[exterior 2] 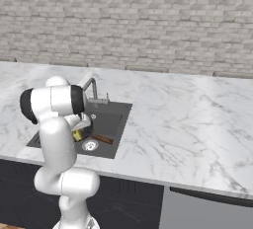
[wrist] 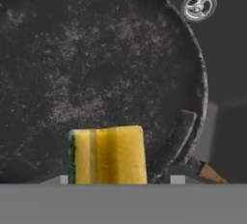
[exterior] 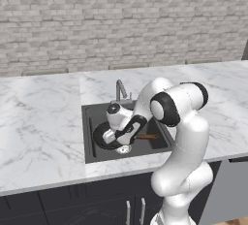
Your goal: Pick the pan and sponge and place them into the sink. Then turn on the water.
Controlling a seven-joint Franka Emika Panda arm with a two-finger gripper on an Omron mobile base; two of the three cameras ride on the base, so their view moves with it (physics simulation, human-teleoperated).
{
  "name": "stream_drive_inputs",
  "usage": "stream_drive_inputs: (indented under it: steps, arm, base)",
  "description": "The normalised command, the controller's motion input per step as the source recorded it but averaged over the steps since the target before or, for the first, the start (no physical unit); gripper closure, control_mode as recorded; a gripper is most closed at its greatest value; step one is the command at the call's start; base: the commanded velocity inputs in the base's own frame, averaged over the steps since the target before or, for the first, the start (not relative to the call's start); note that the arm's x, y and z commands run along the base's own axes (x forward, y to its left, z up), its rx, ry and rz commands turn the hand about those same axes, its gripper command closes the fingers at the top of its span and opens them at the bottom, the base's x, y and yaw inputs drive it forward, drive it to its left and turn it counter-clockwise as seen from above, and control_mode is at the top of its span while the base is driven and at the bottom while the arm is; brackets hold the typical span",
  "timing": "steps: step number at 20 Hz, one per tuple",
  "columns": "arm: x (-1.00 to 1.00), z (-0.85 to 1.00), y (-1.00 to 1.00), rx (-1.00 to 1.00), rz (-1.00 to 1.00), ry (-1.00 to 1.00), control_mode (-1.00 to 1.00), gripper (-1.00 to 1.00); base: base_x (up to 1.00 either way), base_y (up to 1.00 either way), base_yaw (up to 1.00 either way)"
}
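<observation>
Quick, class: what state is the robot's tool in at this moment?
Tool: cannot be told; the sponge sits at its tips, over the pan.

A white marble counter [exterior: 43, 122] spans the middle of the left base view from edge to edge. At its centre sits the dark grey sink [exterior: 90, 141], with a slim grey faucet [exterior: 119, 89] rising from the counter just behind the basin's upper edge.

i see the pan [exterior: 102, 136] lying in the sink [exterior: 89, 122], its handle [exterior: 147, 136] pointing right. the sponge [wrist: 107, 154] sits over the pan's floor. the faucet [exterior: 119, 89] stands behind the sink on the counter [exterior: 38, 122].
</observation>
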Motion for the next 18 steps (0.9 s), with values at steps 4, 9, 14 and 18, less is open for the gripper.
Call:
stream_drive_inputs:
  steps: [4,9,14,18]
  arm:
    - [-0.15,0.89,0.00,-0.08,0.00,-0.13,-1.00,-1.00]
    - [-0.11,0.70,0.00,-0.02,0.00,-0.11,-1.00,-1.00]
    - [0.00,0.43,0.00,0.00,0.00,-0.07,-1.00,-1.00]
    - [0.00,0.38,-0.01,0.00,0.00,-0.05,-1.00,-1.00]
  base:
    - [0.00,0.00,0.00]
    - [0.00,0.00,0.00]
    - [0.00,0.00,0.00]
    - [0.00,0.00,0.00]
